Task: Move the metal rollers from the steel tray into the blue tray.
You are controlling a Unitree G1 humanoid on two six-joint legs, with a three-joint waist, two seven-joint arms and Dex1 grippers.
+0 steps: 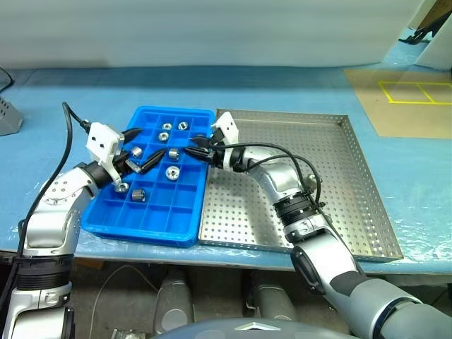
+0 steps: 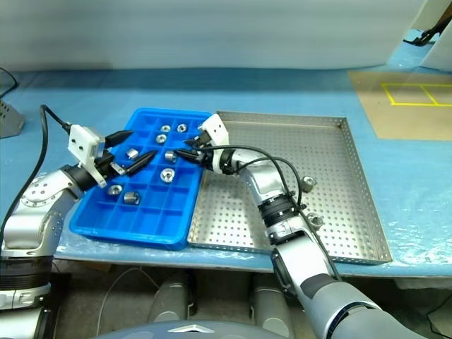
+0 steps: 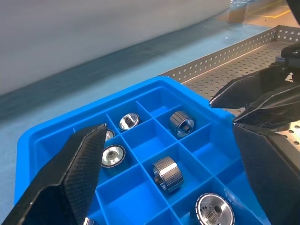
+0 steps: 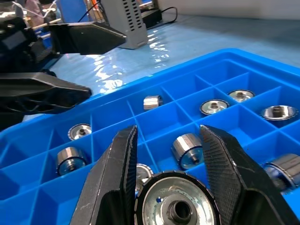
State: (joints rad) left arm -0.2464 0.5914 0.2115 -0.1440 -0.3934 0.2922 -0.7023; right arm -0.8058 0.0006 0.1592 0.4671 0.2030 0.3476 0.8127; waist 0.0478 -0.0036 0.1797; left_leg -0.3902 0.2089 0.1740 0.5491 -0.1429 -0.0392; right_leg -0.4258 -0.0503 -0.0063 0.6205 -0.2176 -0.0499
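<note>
My left tool hangs over the left half of the blue tray, its two fingers spread wide apart with nothing between them. The blue tray sits on the tabletop with its right rim just beside the left rim of the steel tray. I count several rollers already lying in the blue tray's compartments: one near the front left, one mid-tray, others in the far rows. Some lie on their side, some end-up.

My right tool reaches across from the steel tray and sits over the right side of the blue tray, pointing toward the left tool. In the right wrist view its fingers are clamped on a roller, hollow centre facing the camera, held above the compartments.

In the right eye view, two rollers rest on the steel tray's perforated floor, right of my forearm.
</note>
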